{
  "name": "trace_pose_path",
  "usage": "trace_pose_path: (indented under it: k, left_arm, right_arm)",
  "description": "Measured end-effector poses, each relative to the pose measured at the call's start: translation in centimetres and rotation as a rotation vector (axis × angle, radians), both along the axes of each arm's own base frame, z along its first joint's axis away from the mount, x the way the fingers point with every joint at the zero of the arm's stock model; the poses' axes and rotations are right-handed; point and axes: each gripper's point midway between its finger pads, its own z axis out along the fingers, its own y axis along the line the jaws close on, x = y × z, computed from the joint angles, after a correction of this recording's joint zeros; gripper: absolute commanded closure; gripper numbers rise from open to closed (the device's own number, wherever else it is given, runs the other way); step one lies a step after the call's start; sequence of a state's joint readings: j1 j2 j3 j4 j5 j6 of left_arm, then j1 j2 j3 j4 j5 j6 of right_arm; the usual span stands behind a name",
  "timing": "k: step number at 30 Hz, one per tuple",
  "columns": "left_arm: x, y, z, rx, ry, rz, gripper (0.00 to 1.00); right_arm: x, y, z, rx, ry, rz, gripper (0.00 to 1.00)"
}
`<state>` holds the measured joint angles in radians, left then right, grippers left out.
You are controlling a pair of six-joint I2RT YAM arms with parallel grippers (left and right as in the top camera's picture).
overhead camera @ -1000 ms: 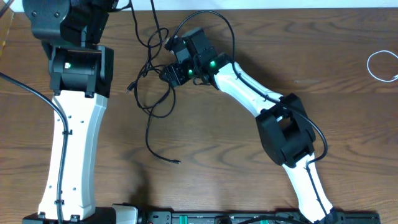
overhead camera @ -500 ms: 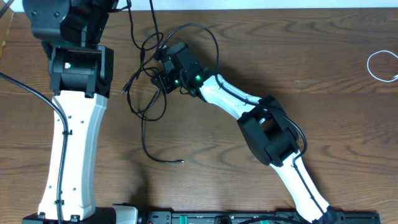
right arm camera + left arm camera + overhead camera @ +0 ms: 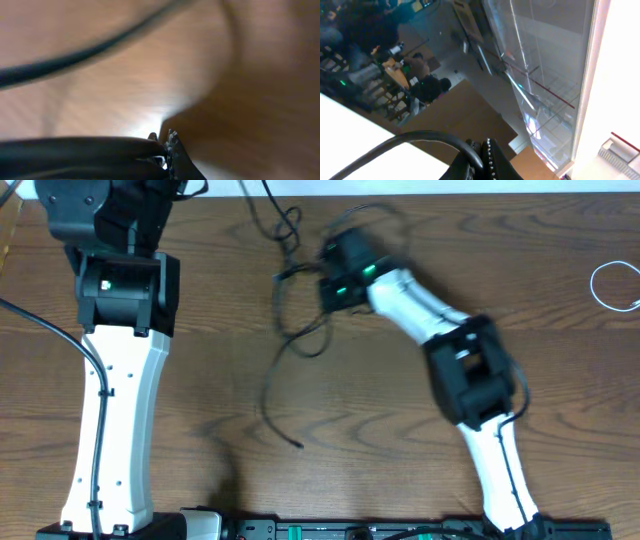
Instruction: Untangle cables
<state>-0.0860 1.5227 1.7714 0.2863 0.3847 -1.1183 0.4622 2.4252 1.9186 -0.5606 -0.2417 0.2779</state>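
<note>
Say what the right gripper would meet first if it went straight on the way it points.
The black cable: its loops lie just left of the right gripper, where it points. Beyond them comes the left arm. The picture is blurred, so heights are uncertain.

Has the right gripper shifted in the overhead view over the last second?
Yes. The right gripper swung right, away from the left arm and toward the unmoved white cable, dragging the black cable along.

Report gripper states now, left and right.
Left gripper: closed on the black cable.
Right gripper: closed on the black cable.
</note>
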Motion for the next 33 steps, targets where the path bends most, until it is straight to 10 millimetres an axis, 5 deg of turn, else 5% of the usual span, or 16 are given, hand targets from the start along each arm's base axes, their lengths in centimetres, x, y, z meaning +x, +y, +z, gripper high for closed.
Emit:
trace_pose_path:
  k: [7,10,14,17,21,27,33]
  left_arm:
    - [0.4,2.0,0.0,-0.005,0.000,0.053,0.92]
    - [0.6,3.3,0.0,-0.007,0.001,0.084,0.92]
    - [0.9,5.3,-0.1,-0.007,0.005,0.131,0.92]
    - [1.4,7.0,-0.9,0.012,0.036,0.178,0.93]
    - [2.6,8.1,-4.3,0.091,0.163,0.230,0.93]
    - [3.3,8.4,-12.7,0.363,0.428,0.274,0.93]
    - [0.9,9.6,-21.4,0.662,0.722,0.272,0.92]
  right_arm:
    - [3.9,-15.4,-0.4,-0.168,0.040,-0.282,0.99]
    - [4.0,-19.8,-0.4,-0.202,0.071,-0.351,0.99]
    - [3.3,-23.0,-0.5,-0.220,0.117,-0.391,0.99]
    - [2.5,-23.9,-0.6,-0.208,0.152,-0.360,0.99]
    - [1.4,-24.3,-0.6,-0.201,0.190,-0.294,0.99]
    - [0.2,-23.7,-0.5,-0.188,0.223,-0.216,0.99]
    - [-0.8,-21.4,1.1,-0.064,0.218,-0.074,0.99]
